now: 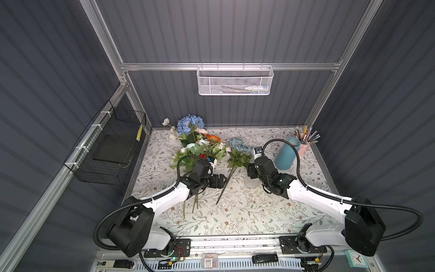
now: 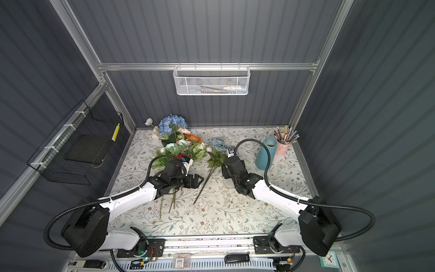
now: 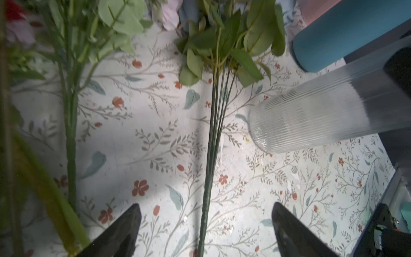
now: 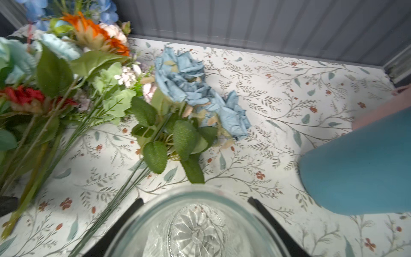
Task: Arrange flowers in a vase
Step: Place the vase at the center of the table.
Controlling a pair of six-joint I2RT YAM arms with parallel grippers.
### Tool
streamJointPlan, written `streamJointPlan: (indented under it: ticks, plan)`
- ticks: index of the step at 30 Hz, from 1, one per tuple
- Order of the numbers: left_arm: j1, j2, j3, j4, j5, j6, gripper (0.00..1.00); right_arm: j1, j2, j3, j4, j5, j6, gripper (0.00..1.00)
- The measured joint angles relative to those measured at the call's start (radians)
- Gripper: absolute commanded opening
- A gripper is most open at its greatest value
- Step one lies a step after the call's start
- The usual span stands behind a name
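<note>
Front rail: barcode label, print too small to read. My L gripper is spread wide, straddling the thin green wire stems of the dusty-blue fabric rose bunch, w/o touching them. My R gripper pinches the clear ribbed glass vase; only the R wrist view shows its star-cut base. The mixed fabric flowers lie piled further back, to my left, on the floral-print table.

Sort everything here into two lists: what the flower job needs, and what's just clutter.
Job: rose bunch; left gripper, open over its stems; flower pile; vase, held in right gripper.
Clutter: blue cylinder; pencil cup; white basket; black basket; clock.
</note>
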Motion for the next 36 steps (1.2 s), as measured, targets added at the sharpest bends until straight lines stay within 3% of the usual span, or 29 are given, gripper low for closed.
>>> streamJointPlan:
  ticks: [4, 6, 8, 15, 24, 36]
  plan:
    - [-0.055, 0.026, 0.0, -0.026, -0.028, 0.003, 0.8, 0.039, 0.024, 0.01, 0.017, 0.028, 0.006, 0.72]
    - [-0.075, 0.053, 0.002, -0.032, -0.048, 0.008, 0.77, 0.045, 0.035, 0.011, 0.032, 0.026, 0.015, 0.82]
    - [-0.092, 0.093, 0.011, -0.044, -0.068, 0.014, 0.73, 0.049, 0.047, 0.011, 0.026, 0.011, 0.024, 0.99]
    - [-0.102, 0.222, 0.096, -0.072, -0.134, 0.027, 0.71, 0.056, 0.016, 0.011, -0.012, -0.037, 0.043, 0.99]
    - [-0.102, 0.3, 0.166, -0.087, -0.17, 0.066, 0.6, 0.048, -0.174, 0.011, -0.161, -0.189, 0.046, 0.99]
    - [-0.107, 0.38, 0.233, -0.086, -0.145, 0.125, 0.2, -0.179, -0.291, 0.104, -0.253, -0.436, 0.05, 0.99]
